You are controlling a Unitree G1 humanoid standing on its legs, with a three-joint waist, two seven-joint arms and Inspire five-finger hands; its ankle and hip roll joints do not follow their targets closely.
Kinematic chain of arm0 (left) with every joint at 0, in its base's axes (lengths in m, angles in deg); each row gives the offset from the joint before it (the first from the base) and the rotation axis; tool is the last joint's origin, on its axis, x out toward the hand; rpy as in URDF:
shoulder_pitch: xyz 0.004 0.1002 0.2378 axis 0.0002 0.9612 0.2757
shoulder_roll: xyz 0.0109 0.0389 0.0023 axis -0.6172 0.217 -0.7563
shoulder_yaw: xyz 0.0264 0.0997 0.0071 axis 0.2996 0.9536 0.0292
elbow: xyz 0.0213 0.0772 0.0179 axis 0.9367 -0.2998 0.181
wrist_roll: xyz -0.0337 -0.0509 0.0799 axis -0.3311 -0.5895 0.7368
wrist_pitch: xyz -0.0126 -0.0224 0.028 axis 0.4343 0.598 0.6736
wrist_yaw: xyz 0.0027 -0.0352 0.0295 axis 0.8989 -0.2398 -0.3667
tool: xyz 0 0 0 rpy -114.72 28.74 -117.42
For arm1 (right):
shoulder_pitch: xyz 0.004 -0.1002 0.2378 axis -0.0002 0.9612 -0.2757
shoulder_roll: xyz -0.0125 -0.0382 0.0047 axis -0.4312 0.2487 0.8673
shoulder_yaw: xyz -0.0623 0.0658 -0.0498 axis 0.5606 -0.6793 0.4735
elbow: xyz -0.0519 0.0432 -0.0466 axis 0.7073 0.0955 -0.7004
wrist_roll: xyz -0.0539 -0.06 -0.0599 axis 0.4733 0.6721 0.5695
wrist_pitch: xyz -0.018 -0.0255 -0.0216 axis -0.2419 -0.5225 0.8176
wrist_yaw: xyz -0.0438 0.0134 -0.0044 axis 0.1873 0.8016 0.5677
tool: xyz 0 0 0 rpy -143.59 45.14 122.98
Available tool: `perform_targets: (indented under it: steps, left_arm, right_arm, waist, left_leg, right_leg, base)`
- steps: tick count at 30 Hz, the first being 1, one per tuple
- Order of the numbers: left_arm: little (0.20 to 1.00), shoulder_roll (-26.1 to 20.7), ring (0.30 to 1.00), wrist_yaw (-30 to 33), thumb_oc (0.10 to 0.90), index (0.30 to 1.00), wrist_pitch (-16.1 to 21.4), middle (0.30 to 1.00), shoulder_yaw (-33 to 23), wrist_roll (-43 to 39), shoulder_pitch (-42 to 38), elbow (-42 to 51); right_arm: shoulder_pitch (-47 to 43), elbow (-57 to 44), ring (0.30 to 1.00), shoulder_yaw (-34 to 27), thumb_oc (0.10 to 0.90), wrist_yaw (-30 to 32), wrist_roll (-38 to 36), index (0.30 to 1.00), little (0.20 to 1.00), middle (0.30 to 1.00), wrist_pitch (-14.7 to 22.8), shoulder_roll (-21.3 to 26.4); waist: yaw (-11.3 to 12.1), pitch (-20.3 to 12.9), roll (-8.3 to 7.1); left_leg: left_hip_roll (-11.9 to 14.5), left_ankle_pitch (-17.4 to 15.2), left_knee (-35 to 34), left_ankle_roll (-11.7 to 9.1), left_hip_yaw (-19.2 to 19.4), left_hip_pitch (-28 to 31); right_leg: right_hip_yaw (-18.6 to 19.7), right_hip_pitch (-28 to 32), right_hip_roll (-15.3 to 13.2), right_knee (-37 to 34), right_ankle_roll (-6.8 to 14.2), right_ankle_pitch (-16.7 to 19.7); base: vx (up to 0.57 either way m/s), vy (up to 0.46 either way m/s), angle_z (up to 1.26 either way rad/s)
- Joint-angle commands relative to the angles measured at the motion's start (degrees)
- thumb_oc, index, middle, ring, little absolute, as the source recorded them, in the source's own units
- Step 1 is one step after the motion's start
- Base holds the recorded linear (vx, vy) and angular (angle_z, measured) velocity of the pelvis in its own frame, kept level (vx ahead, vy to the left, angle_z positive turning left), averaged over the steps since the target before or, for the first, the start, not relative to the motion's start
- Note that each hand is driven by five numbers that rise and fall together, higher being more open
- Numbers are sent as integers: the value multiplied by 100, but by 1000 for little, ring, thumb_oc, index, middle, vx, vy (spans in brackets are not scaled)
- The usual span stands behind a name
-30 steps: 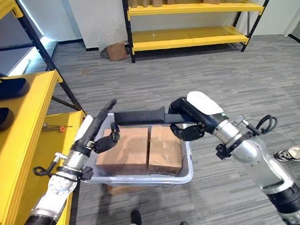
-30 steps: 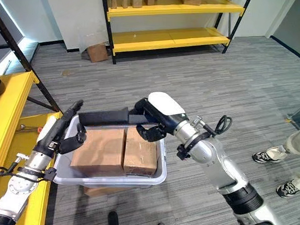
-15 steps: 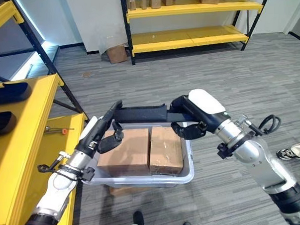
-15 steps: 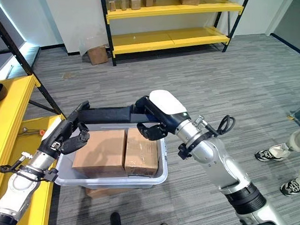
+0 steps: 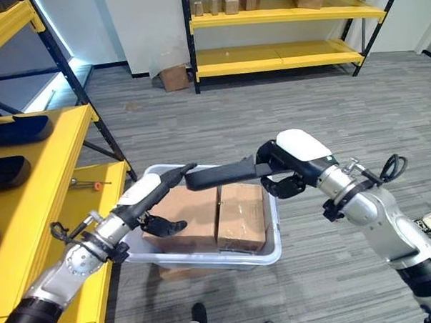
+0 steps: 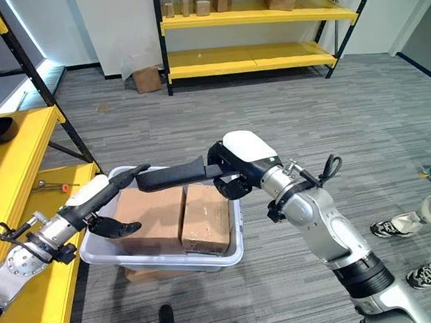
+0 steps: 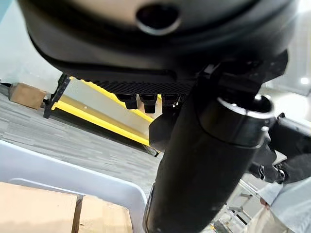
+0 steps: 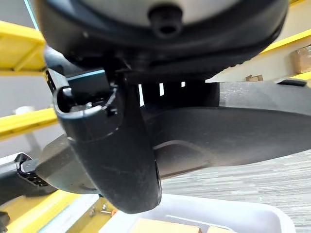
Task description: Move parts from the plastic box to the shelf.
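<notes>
One long black part (image 5: 220,174) hangs in the air over the plastic box (image 5: 269,251), its long axis running across the robot from right to left and dipping slightly toward the left. The right hand (image 5: 285,170) has it by the right end: the right wrist view shows the thumb and fingers (image 8: 109,145) curled round the dark bar. The free left end reaches to the tips of the left hand (image 5: 151,194), which sits at the box's left rim with its fingers straight and stretched toward the part, thumb spread below; they touch or nearly touch the tip, and I cannot tell which. So the part lies just ahead of the left fingers, end on, and the right hand alone carries it.

The yellow shelf (image 5: 39,197) stands on the robot's left, beyond the left hand, so the left arm is the nearer one to it; a pass from right hand to left looks like the step in hand, and it would need the left fingers to close round the near end before the right lets go.

Counted: one black part in hand, two cardboard boxes (image 5: 239,216) side by side in the plastic box, and three dark parts (image 5: 20,128) showing on the left shelf, partly cut off at the edge.
</notes>
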Motion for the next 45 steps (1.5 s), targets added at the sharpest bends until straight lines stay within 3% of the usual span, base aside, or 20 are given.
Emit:
perform_targets:
  steps: [1,11,20,29,37,43,44,45]
  left_arm:
    - [1000,-172,1000,333,900,1000,718,1000,-10,-80,-436,192]
    - [1000,15,1000,806,900,1000,813,1000,-216,11,-512,194]
    - [1000,458,1000,1102,900,1000,980,1000,-275,-193,-707,226]
    - [1000,599,1000,1030,900,1000,846,1000,-48,-355,-994,266]
    - [1000,595,1000,1473,900,1000,731,1000,62,169,-1063,70]
    - [1000,579,1000,1581,900,1000,744,1000,136,101,-1153,-40]
    - [528,603,528,1527,563,528,703,528,145,16,-1164,-44]
    - [300,626,300,1542,400,300,689,300,146,40,-1166,-39]
  right_arm:
    - [-1134,-109,300,-31,400,423,-256,300,300,300,319,-29]
    - [-1009,-457,300,-131,400,236,-695,300,300,300,627,-171]
    - [-645,-924,300,-286,400,158,-1092,300,300,300,860,-589]
    - [-547,-930,300,-261,400,202,-979,300,300,300,1078,-779]
    - [-474,-1086,300,-293,400,154,-1083,300,300,300,1177,-782]
    - [-494,-1088,300,-269,400,166,-1133,300,300,300,1221,-785]
    - [-497,-1099,300,-264,400,167,-1155,300,300,300,1233,-778]
    - [-498,-1098,300,-262,400,160,-1155,300,300,300,1240,-791]
  waist:
    - [178,-503,-75]
    - [168,-491,-78]
    - [110,-497,-110]
    - [58,-502,-128]
    - [5,-497,-144]
    - [-9,-495,-142]
    - [-10,-491,-140]
    - [-9,-491,-140]
  left_leg:
    - [316,-456,-3,-345,-487,196]
    - [302,-454,-5,-347,-515,198]
    - [332,-466,16,-356,-484,185]
    - [344,-485,28,-349,-448,191]
    - [352,-491,27,-342,-420,200]
    - [353,-491,29,-339,-424,203]
    - [357,-491,38,-339,-424,201]
    - [356,-491,38,-341,-428,200]
  right_leg:
    - [-353,-323,-13,647,-245,-564]
    - [-364,-329,-12,679,-263,-587]
    - [-318,-348,16,716,-284,-621]
    - [-290,-334,37,710,-284,-623]
    - [-254,-334,56,703,-283,-620]
    - [-249,-335,65,712,-289,-627]
    - [-250,-335,64,722,-291,-631]
    - [-250,-336,66,721,-292,-630]
  base:
    - [0,0,0]
    - [0,0,0]
    - [0,0,0]
    - [0,0,0]
    - [0,0,0]
    - [0,0,0]
    - [0,0,0]
    - [0,0,0]
